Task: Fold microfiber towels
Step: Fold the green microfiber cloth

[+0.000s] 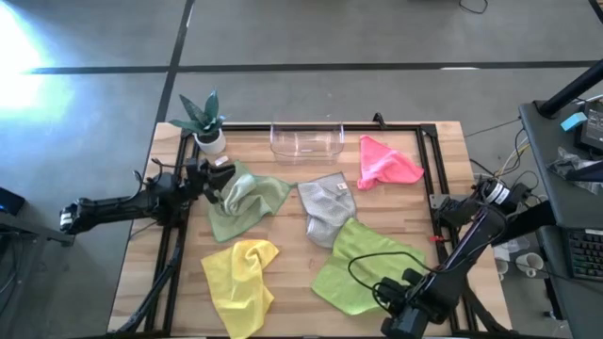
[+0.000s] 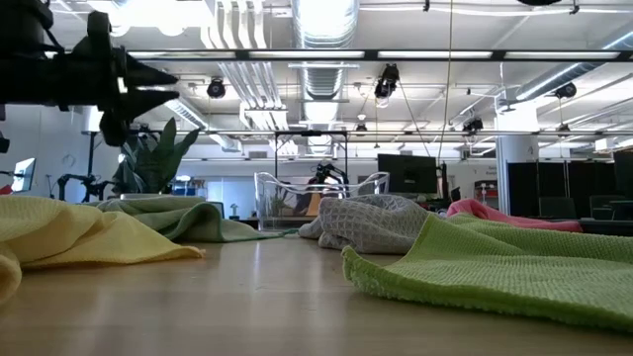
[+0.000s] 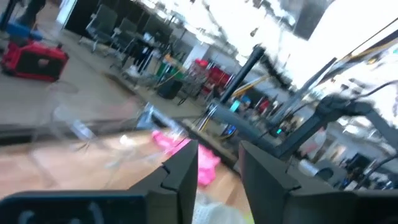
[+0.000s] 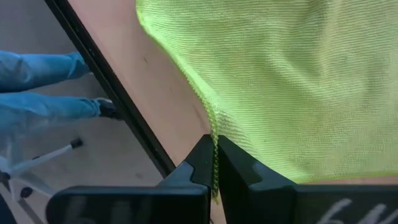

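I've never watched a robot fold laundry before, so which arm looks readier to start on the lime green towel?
The right. The right gripper is already shut on the lime green towel at its edge, at the table's near side. The left gripper is open above the sage green towel, farther away.

No lettering (labels, brands, numbers) can be read.

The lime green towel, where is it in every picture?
High view: lime green towel at the table's near right, by the right claw.
Low view: right foreground.
Left wrist view: cannot tell.
Right wrist view: fills the top right, its edge pinched in the claw.
Shared landmark: the pink towel, behind it.
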`<state>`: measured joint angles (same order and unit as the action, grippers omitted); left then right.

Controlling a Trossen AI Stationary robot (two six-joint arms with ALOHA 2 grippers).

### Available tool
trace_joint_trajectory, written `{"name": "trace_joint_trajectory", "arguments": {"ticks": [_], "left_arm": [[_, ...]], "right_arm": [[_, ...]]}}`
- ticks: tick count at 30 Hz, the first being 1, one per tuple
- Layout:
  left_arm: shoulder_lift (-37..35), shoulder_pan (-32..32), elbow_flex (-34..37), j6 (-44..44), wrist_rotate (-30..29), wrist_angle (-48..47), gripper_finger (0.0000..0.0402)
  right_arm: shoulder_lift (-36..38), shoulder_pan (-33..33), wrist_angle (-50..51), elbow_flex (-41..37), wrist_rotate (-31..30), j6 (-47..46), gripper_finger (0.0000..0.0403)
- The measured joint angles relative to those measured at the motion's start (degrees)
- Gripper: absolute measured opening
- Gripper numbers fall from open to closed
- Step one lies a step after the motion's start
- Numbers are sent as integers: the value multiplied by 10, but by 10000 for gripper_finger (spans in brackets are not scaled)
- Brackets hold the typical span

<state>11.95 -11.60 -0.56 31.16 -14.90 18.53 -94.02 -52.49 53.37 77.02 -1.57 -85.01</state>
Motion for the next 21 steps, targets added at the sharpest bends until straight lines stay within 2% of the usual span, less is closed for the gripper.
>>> {"name": "trace_joint_trajectory", "arguments": {"ticks": [3,5,10,17,21], "left_arm": [[16,0,-4,-14,24,50,107],[32,0,-15,-46,64,71,107],[93,0,-67,-119,142,74,107],[216,0,-156,-195,183,74,107],[297,2,-217,-233,235,74,107]], "right_arm": [[0,0,7,6,-1,-15,8],[1,0,7,6,-1,-26,8],[3,0,7,6,-11,-45,8],[3,0,4,6,-30,-79,8],[3,0,3,6,-40,-75,8]]}}
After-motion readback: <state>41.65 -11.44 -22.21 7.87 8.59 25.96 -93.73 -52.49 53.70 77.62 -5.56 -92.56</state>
